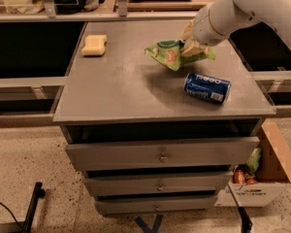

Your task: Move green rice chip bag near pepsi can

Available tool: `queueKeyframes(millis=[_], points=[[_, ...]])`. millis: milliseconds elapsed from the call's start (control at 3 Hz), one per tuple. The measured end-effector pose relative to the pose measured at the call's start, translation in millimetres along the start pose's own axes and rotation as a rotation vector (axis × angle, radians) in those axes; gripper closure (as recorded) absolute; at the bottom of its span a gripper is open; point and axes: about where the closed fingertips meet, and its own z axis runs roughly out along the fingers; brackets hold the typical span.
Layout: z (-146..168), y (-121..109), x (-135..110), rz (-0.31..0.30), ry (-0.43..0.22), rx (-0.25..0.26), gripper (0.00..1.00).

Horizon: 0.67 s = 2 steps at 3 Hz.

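The green rice chip bag is a light-green foil bag with orange chip pictures. It hangs tilted above the grey tabletop, casting a shadow below. My gripper is shut on the bag's middle, at the end of the white arm coming in from the upper right. The pepsi can is blue with white lettering and lies on its side on the tabletop, just below and to the right of the bag, apart from it.
A pale yellow sponge block lies at the table's back left. The table is a grey cabinet with several drawers below. A cardboard box with items stands on the floor at the right.
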Motion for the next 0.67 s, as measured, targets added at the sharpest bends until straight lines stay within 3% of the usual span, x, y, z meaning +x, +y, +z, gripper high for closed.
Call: queueKeyframes(millis=[333, 667], points=[[-4.6, 10.1, 1.8, 0.006, -0.003, 0.001, 1.0], [-4.8, 17.1, 3.5, 0.012, -0.006, -0.002, 0.84]])
